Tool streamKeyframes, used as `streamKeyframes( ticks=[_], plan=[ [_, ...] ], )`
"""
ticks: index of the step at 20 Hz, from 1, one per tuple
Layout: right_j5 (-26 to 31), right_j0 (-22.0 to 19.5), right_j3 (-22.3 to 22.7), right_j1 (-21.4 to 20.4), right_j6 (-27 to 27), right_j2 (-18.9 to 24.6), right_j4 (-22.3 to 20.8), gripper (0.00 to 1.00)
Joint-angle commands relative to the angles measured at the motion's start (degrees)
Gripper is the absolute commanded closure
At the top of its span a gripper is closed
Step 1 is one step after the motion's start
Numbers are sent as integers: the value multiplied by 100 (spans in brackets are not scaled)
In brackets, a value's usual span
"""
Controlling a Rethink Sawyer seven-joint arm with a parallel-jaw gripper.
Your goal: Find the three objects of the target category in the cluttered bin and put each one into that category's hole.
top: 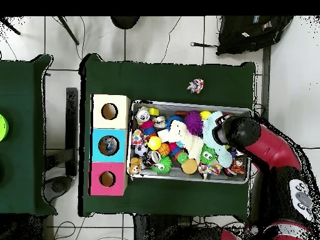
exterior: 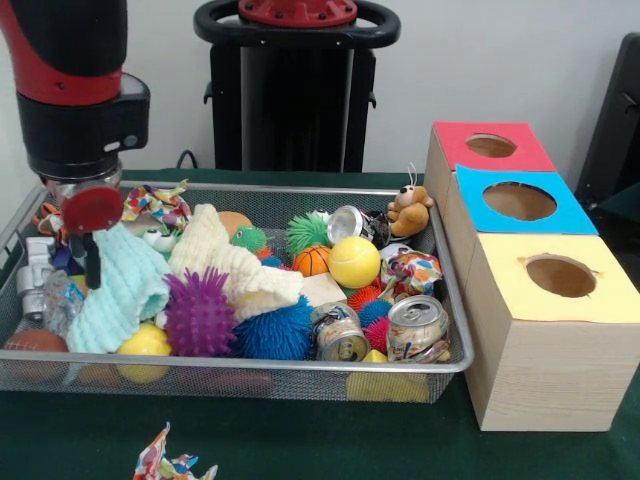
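so the gripper (exterior: 90,262) hangs over the bin's (exterior: 455,330) end farthest from the boxes, can't tell if the fingers are apart, with a clear bottle (exterior: 60,300) just beside it toward that outer rim.

The green table (exterior: 300,440) carries the bin (exterior: 250,368), a wooden box (exterior: 545,360) and a crumpled wrapper (exterior: 172,467).

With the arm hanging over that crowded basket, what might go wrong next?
The tool hangs over the left end of the silver wire mesh bin, beside the pale mint knitted cloth; it may snag that instead of the crumpled clear plastic bottle half-hidden at the edge. The bright blue panel's round hole sits at the opposite end, between the red and yellow ones, so a long carry could end in a drop.
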Motion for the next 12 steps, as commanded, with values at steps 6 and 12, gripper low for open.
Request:
streamKeyframes(
  ticks=[6, 12],
  plan=[
    [-90, 428, 509, 644, 1881, -277, 748, 0],
    [-500, 254, 122, 838, 901, -303, 229, 0]
  ],
)
